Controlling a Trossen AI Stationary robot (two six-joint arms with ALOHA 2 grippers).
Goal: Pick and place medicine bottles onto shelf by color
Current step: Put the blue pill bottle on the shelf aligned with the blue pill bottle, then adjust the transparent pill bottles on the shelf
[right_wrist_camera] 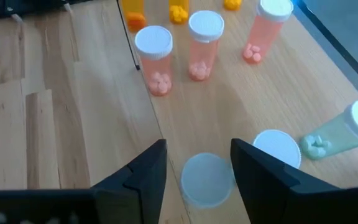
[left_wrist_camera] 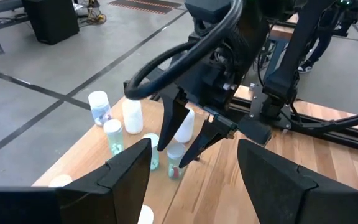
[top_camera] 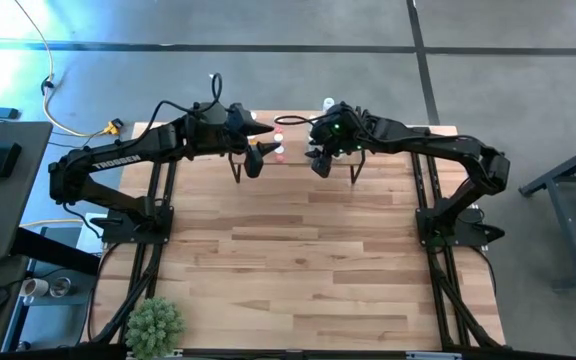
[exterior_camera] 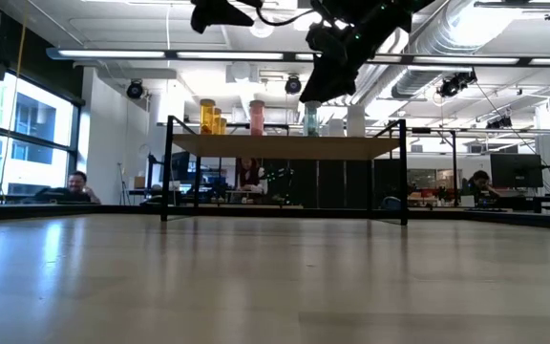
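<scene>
Tabletop point(top_camera: 298, 260): light wood planks, smooth, faint sheen, visible grain.
Shelf point(right_wrist_camera: 229, 118): pale wood board, smooth and matt; legs point(exterior_camera: 167, 170) thin black metal.
Medicine bottles point(right_wrist_camera: 205, 43): translucent plastic, pink, orange and green tints, smooth; caps point(right_wrist_camera: 153, 40) white, matt plastic.
Right gripper point(right_wrist_camera: 197, 165) fingers point(right_wrist_camera: 143, 171): dark, matt, hard plastic look.
Arms point(top_camera: 128, 160): dark, matt casing.

The only readable lettering is the white word "TROSSEN", printed along the dark upper link of the left arm point(top_camera: 118, 158) in the high view; no label can be read on the medicine bottles point(right_wrist_camera: 204, 43) in either wrist view; in the low view, the room behind the shelf point(exterior_camera: 285, 145) shows no sign or number that can be made out.
</scene>
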